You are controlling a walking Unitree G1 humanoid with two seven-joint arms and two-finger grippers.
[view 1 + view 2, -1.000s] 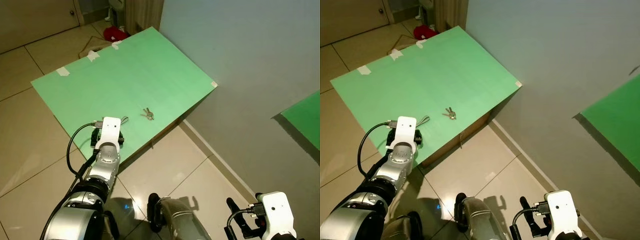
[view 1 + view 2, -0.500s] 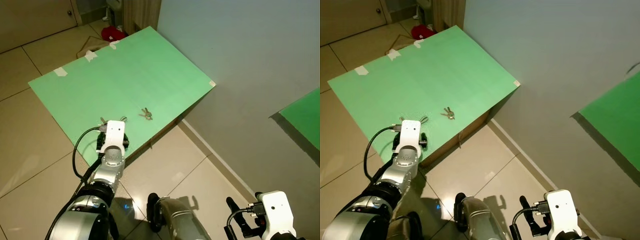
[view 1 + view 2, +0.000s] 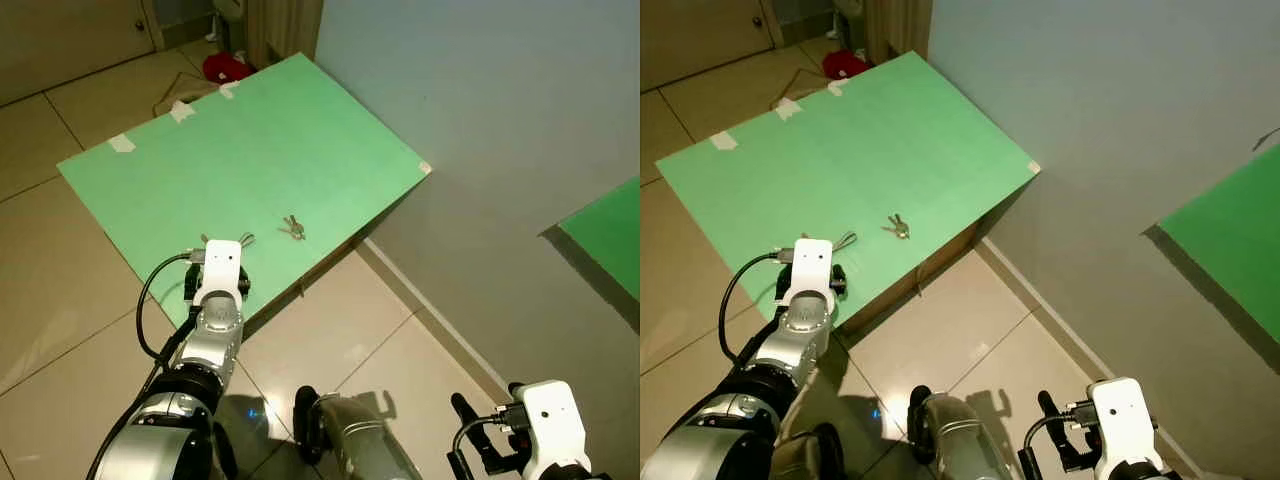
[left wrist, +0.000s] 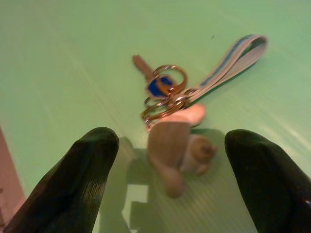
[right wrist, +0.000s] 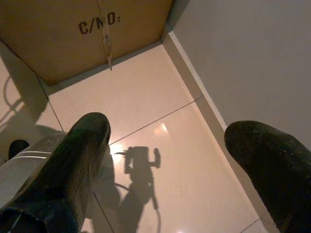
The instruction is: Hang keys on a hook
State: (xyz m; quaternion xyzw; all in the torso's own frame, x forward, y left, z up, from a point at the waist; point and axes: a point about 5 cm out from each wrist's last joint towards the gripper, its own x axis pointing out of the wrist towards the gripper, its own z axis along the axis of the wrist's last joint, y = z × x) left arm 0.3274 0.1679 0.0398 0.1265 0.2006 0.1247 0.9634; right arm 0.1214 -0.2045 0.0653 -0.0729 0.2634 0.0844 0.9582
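A keyring (image 4: 164, 92) with a blue tag, a striped strap (image 4: 228, 63) and a tan charm (image 4: 174, 145) lies on the green board (image 3: 250, 150) near its front edge. My left gripper (image 4: 171, 140) hovers open just over it, one black finger on each side of the charm. From the head, the left gripper (image 3: 222, 252) is at the board's near edge, with the strap (image 3: 244, 240) poking out beside it. A second small bunch of keys (image 3: 293, 228) lies further right on the board. My right gripper (image 5: 167, 131) hangs open high over the floor tiles.
The green board tops a cardboard box (image 5: 87, 34) standing against a grey wall (image 3: 480, 120). Another green panel (image 3: 605, 240) is on the wall at the right. A red thing (image 3: 228, 66) lies on the floor behind the box. Tiled floor (image 3: 60, 300) surrounds it.
My left gripper has shifted slightly left and back over the keyring. The keys and the right arm have stayed put.
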